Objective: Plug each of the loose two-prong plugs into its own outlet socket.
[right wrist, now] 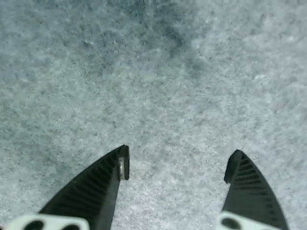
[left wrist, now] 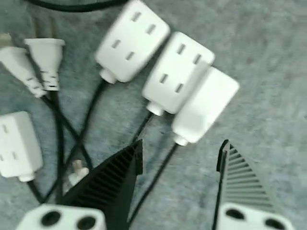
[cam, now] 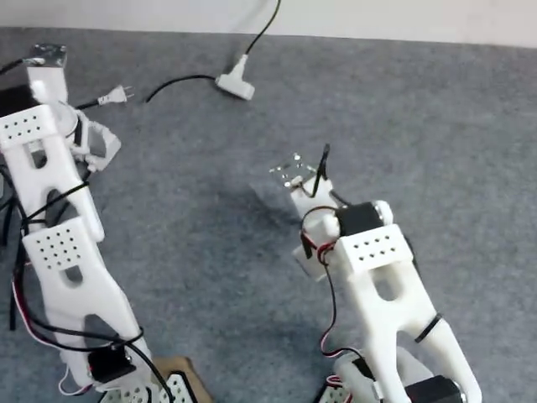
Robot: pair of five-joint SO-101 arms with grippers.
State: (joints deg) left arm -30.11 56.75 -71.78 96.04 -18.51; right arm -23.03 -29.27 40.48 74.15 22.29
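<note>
**Left arm, wrist view.** The left end effector [left wrist: 180,146] stood partly open above the grey worktop [left wrist: 278,48]. Two white two-prong plugs [left wrist: 45,62] lay side by side, and three outlet sockets [left wrist: 132,40] were clustered just ahead of its fingertips, with black cords [left wrist: 60,139] crossing nearby.

**High view.** A single plug [cam: 113,97] lay close to the left arm, and a lone socket [cam: 236,84] lay farther right.

**Right arm.** The right end effector [right wrist: 180,152] hung open over the worktop, well apart from that socket.
</note>
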